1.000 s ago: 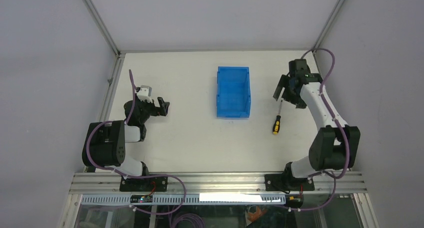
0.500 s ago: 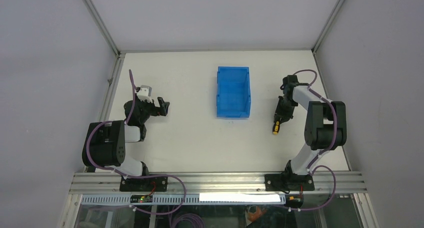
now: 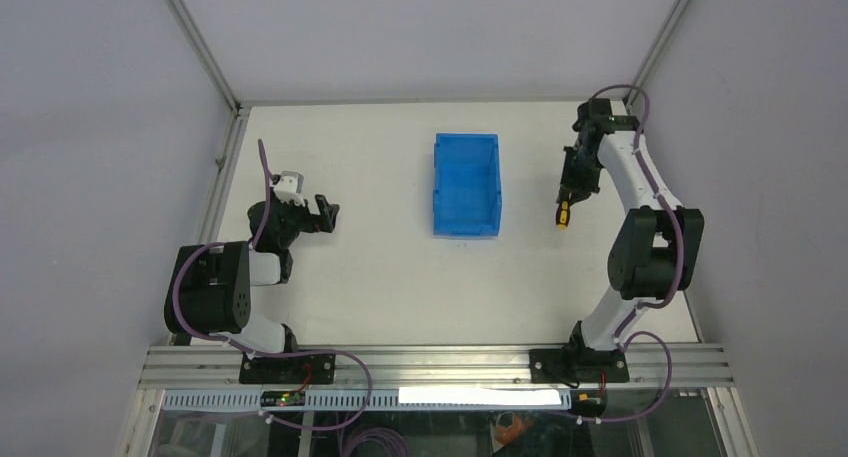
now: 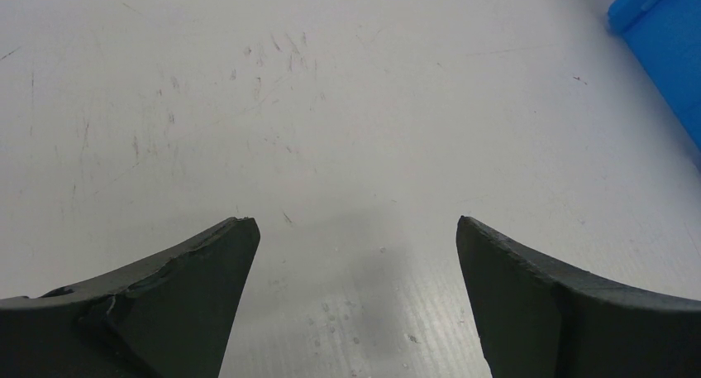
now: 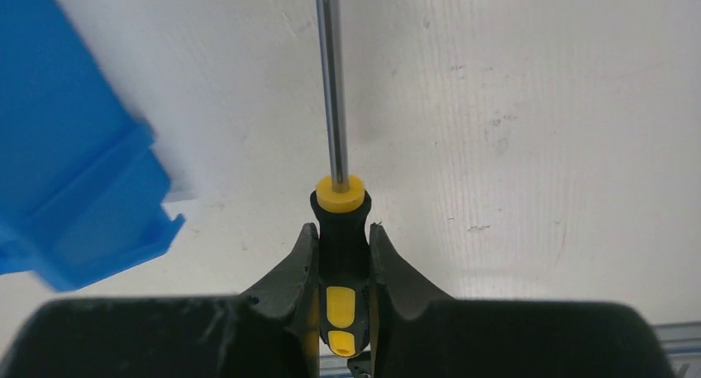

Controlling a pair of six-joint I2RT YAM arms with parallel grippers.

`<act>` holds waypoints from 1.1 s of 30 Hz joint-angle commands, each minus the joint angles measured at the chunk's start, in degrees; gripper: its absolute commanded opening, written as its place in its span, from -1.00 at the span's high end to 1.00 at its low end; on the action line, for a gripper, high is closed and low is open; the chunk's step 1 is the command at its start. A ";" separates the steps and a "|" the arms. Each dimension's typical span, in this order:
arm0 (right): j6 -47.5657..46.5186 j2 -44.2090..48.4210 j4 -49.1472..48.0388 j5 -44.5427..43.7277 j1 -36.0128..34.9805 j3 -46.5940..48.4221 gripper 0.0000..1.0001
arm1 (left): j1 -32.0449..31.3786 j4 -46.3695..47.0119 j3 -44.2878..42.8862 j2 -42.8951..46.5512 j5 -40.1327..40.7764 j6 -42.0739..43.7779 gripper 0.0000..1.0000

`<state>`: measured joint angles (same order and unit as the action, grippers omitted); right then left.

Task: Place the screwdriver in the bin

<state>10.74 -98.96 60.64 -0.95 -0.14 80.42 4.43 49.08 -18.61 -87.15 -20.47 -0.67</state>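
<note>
Right gripper (image 5: 343, 239) is clamped on the screwdriver (image 5: 340, 198), one finger pressed to each side of the yellow-and-black handle. The yellow collar stands just past the fingertips and the thin metal shaft runs straight ahead of them, out of the top of the wrist view. Whether the tip touches the table (image 3: 380, 277) cannot be told.

Overhead, the screwdriver sits in that grip to the right of the bin (image 3: 467, 187), apart from it and outside its walls. The bin lies on the table near the centre, long side running away from the arm bases; nothing shows inside it.

Left gripper (image 3: 328, 214) hangs low over the left part of the table, fingers spread wide with only bare surface between them. It is well apart from the bin, whose corner shows at the upper right of the left wrist view
</note>
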 commanded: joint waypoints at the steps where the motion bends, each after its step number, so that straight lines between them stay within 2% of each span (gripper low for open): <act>1: -2.19 3.76 14.27 3.41 -0.03 13.72 1.00 | -0.38 3.22 -0.82 0.31 -0.14 0.14 -0.98; 4: -1.39 2.52 19.46 4.77 -0.03 22.18 1.00 | -0.47 3.22 -0.83 0.37 -0.14 0.14 -0.98; 8: 1.40 1.79 20.59 7.68 -1.10 29.52 1.00 | -0.45 3.17 -0.87 0.36 -0.10 0.10 -0.98; 15: 8.06 -0.61 12.27 8.19 -14.12 34.75 1.00 | -0.41 3.13 -0.86 0.40 -0.13 0.14 -0.98; 20: 7.11 -8.51 9.43 5.06 -24.46 41.93 1.00 | -0.38 3.13 -0.84 0.33 -0.11 0.14 -0.98; 23: 4.46 -13.58 9.67 4.09 -27.93 46.75 1.00 | -0.43 3.13 -0.81 0.32 -0.11 0.14 -0.98; 28: -0.80 -18.81 9.49 3.40 -30.53 45.95 1.00 | -0.42 3.26 -0.81 0.26 -0.13 0.14 -0.98; 33: -3.64 -19.02 4.13 1.38 -30.73 35.81 1.00 | -0.45 3.39 -0.81 0.23 -0.16 0.14 -0.98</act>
<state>11.00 -119.07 69.12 2.79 -31.00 120.95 4.43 49.08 -18.61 -87.15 -20.47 -0.69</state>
